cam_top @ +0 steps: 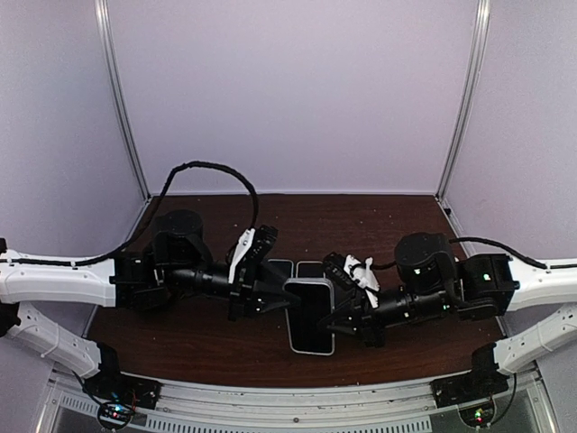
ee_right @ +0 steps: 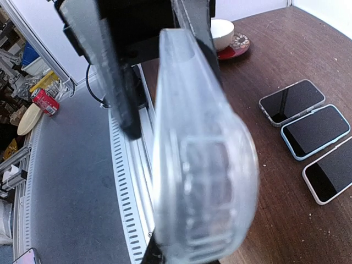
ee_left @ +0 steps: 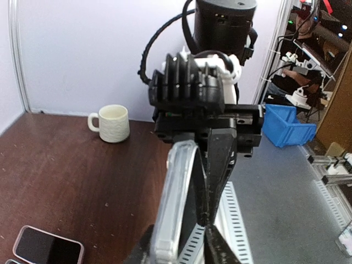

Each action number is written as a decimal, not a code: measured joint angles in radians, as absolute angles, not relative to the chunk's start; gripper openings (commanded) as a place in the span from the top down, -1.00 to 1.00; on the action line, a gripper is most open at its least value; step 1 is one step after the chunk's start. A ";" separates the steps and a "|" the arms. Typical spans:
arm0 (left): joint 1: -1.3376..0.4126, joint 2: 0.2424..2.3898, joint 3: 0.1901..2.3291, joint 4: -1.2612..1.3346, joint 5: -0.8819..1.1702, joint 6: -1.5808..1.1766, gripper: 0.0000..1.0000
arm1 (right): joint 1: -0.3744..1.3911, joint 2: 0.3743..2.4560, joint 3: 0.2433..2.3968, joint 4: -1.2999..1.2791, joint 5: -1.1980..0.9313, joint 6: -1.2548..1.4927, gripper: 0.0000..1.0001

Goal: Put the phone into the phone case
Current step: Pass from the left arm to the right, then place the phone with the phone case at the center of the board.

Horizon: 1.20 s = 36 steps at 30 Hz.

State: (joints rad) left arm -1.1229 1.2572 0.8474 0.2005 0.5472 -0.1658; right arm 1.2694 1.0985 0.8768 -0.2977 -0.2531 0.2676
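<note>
Right gripper (cam_top: pixel 335 311) clamps the clear phone case (cam_top: pixel 311 327) above the table's (cam_top: pixel 180 336) near edge; left gripper (cam_top: pixel 281 302) straddles it, jaws parted: we judge a handover

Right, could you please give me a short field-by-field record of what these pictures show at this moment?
held item: clear phone case, raised off the table between both grippers
right gripper: shut on the case
left gripper: at the case's other end; grip unclear
table: three phones lying flat side by side; cream mug standing upright
phone inside case: yes
</note>
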 measured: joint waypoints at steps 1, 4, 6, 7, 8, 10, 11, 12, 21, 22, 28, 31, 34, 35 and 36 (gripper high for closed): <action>-1.122 1.248 0.835 0.229 0.536 -0.180 0.93 | 1.271 1.093 0.877 -0.294 -0.254 0.267 1.00; -1.122 1.232 0.817 0.275 0.532 -0.232 1.00 | 1.270 1.081 0.877 -0.297 -0.263 0.227 1.00; -1.125 1.229 0.811 0.287 0.537 -0.247 1.00 | 1.271 1.078 0.878 -0.299 -0.267 0.212 1.00; -1.126 1.229 0.810 0.289 0.537 -0.250 1.00 | 1.270 1.078 0.878 -0.299 -0.270 0.209 1.00; -1.126 1.229 0.809 0.291 0.538 -0.252 1.00 | 1.270 1.078 0.879 -0.300 -0.270 0.208 1.00; -1.126 1.229 0.809 0.293 0.539 -0.254 -0.18 | 1.270 1.078 0.882 -0.305 -0.270 0.208 1.00; -1.126 1.229 0.809 0.294 0.538 -0.254 -0.74 | 1.270 1.078 0.885 -0.308 -0.269 0.208 1.00; -1.126 1.229 0.809 0.299 0.524 -0.249 -0.92 | 1.269 1.078 0.891 -0.316 -0.264 0.221 1.00; -1.126 1.192 0.877 0.085 0.118 -0.165 -0.95 | 0.955 1.082 0.937 -0.501 -0.199 0.350 1.00; -1.122 1.191 0.914 0.018 0.020 -0.154 -0.95 | 0.893 1.103 0.964 -0.546 -0.195 0.368 1.00; -1.054 1.194 1.067 -0.239 -0.260 -0.132 -0.95 | 0.699 1.341 1.148 -0.739 -0.205 0.397 1.00; -1.023 1.188 1.075 -0.334 -0.331 -0.124 -0.95 | 0.649 1.467 1.209 -0.783 -0.232 0.401 1.00; -1.007 1.183 1.075 -0.408 -0.367 -0.102 -0.95 | 0.627 1.558 1.247 -0.809 -0.274 0.400 1.00; -1.003 1.181 1.075 -0.423 -0.375 -0.095 -0.95 | 0.621 1.587 1.260 -0.813 -0.295 0.400 1.00; -0.999 1.179 1.075 -0.439 -0.384 -0.089 -0.95 | 0.615 1.612 1.268 -0.812 -0.319 0.400 1.00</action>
